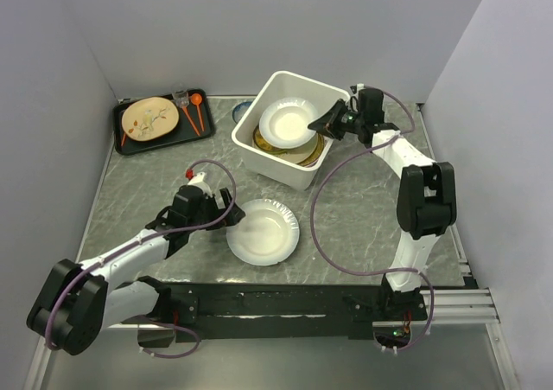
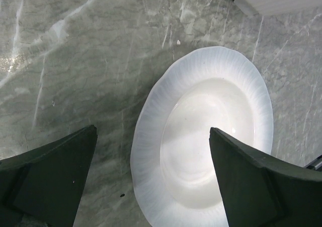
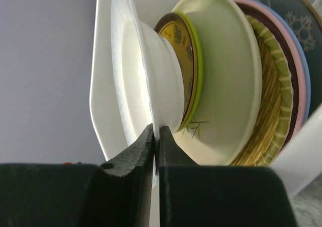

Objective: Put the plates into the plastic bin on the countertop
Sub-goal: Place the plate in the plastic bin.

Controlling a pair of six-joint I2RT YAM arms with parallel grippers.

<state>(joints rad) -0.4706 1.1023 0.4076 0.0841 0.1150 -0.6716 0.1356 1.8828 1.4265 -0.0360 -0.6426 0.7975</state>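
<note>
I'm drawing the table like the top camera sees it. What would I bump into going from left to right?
black tray → left gripper → plastic bin → right arm's black elbow

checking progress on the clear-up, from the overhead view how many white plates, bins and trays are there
bin: 1
tray: 1
white plates: 2, the top plate in the bin and the loose plate on the countertop
total: 4
</note>
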